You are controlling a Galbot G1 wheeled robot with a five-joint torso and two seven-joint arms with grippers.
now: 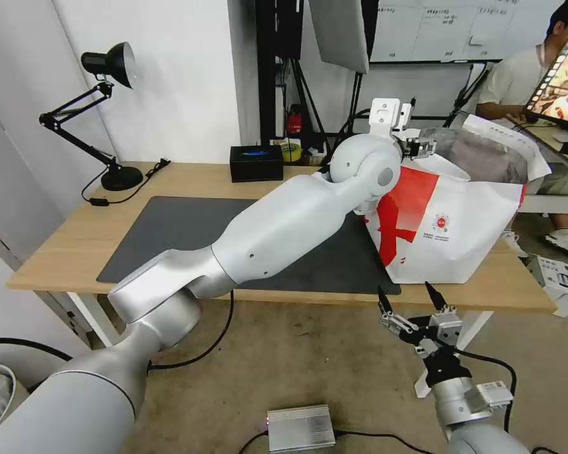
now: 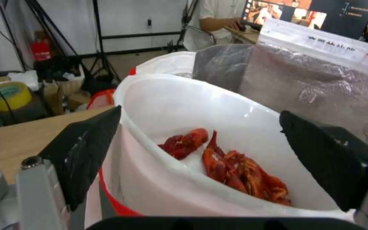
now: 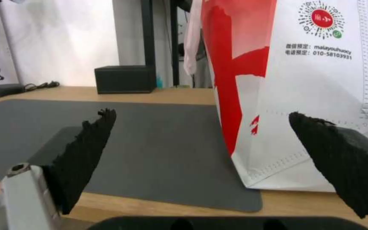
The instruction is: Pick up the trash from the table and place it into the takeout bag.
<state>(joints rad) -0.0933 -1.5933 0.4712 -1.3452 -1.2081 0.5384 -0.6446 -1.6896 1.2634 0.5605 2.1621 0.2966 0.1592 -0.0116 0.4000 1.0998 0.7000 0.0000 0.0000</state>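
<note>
Left arm stretched long across the table (image 1: 76, 243), left gripper (image 1: 416, 146) up at the open mouth of the takeout bag (image 1: 461, 233), just short of the silver foil lining. From the left wrist camera: black fingers (image 2: 86, 150) spread wide, one on each side of the white round bowl (image 2: 158, 105), rim lying between them; bowl merely framed, not gripped. Bowl tilted, red shells (image 2: 239, 169) piled toward its lower side, foil lining (image 2: 320, 86) just behind it. Bag standing upright on the far right of the table, partly on the dark grey mat (image 1: 170, 227), red side panel facing the mat, small round logo on the white face. Right gripper (image 1: 410, 301) low, off the near edge of the table, just below the bag's front corner, fingers (image 3: 81, 150) parted wide with nothing between them. From the right wrist camera: bag's lower corner close by on the mat's edge, black rectangular box (image 3: 125, 79) well back on the wood. Black desk lamp (image 1: 107, 113) at the far left corner.
</note>
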